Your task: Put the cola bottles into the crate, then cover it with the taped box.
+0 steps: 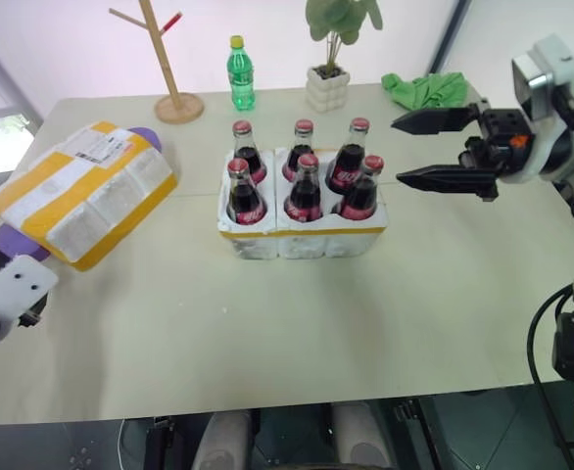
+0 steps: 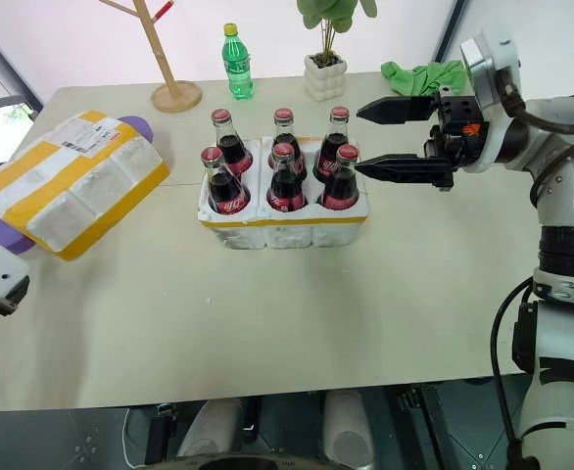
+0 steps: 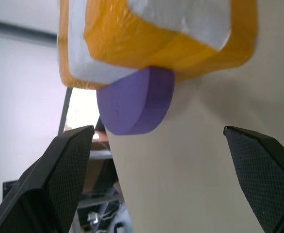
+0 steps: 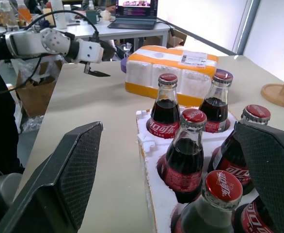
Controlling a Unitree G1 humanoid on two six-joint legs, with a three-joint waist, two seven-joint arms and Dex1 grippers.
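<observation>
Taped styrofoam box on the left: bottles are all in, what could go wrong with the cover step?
1. The yellow-taped white styrofoam box lies tilted on a purple disc, so it may slip when gripped.
2. Six red-capped glass cola bottles stand tall above the low white styrofoam crate; a skewed lowering could knock them.
3. The open right gripper hovers beside the bottles.

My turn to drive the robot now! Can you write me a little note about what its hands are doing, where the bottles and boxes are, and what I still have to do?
Left gripper: open, empty, at the table's left edge near the taped box.
Right gripper: open, empty, hovering just right of the crate.
Done: all six cola bottles stand in the crate, mid-table.
The taped box lies to the crate's left, resting partly on a purple disc.
Left: lift the taped box and set it over the crate.
</observation>
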